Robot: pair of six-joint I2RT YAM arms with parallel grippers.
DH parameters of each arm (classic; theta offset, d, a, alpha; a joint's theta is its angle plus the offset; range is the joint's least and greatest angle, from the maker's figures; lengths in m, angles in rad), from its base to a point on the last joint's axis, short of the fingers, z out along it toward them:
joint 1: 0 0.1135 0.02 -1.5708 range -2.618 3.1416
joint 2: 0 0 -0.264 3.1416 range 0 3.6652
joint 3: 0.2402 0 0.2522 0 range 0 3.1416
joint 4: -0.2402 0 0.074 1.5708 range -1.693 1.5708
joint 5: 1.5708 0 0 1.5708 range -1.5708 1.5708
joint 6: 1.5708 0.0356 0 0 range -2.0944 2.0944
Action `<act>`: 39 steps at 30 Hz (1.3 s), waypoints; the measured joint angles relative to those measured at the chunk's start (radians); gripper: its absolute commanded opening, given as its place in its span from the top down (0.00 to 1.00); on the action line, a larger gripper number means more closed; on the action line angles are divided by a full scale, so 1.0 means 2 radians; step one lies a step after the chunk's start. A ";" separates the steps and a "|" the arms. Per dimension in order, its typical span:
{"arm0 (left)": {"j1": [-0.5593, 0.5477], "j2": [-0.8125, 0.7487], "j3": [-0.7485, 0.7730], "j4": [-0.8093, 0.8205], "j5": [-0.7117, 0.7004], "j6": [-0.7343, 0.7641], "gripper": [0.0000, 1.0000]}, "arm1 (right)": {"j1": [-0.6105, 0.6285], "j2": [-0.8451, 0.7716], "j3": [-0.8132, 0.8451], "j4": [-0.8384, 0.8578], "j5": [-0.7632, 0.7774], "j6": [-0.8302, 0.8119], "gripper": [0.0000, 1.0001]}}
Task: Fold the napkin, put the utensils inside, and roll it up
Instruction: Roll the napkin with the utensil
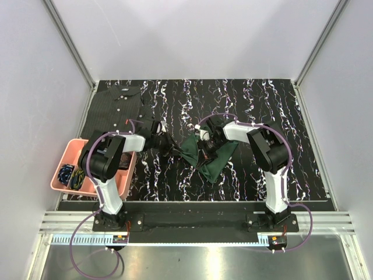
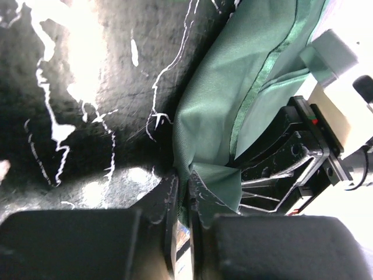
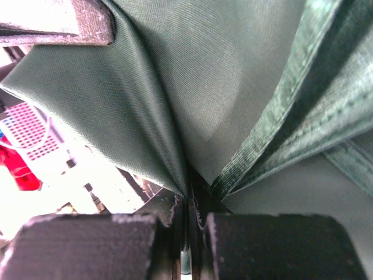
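Note:
The dark green napkin [image 1: 214, 156] lies bunched at the middle of the table, partly lifted between both grippers. My left gripper [image 1: 173, 145] is shut on the napkin's left edge; in the left wrist view the cloth [image 2: 215, 122] is pinched between the fingers [image 2: 183, 192]. My right gripper [image 1: 204, 146] is shut on a fold of the napkin close by; in the right wrist view the cloth [image 3: 221, 87] with its hemmed edge runs into the closed jaws [image 3: 189, 201]. The two grippers are close together. The orange-red fork is out of view.
A pink bin [image 1: 67, 153] holding small dark items stands at the table's left edge beside the left arm. A dark pinstriped shirt [image 1: 116, 104] lies at the back left. The tabletop [image 1: 262, 105] is black marbled, with white walls around it.

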 measured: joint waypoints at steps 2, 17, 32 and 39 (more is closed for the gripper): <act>0.001 0.002 0.010 -0.015 0.003 0.006 0.96 | 0.001 -0.005 0.000 0.000 0.010 -0.002 0.85; 0.016 0.015 0.040 -0.127 0.021 0.058 1.00 | 0.031 -0.167 0.000 0.010 0.175 -0.022 0.42; 0.037 0.028 0.041 -0.150 0.062 0.070 1.00 | 0.147 -0.175 -0.058 0.106 0.231 -0.012 0.21; 0.046 0.030 0.044 -0.165 0.068 0.077 1.00 | 0.159 -0.231 -0.117 0.145 0.299 -0.036 0.20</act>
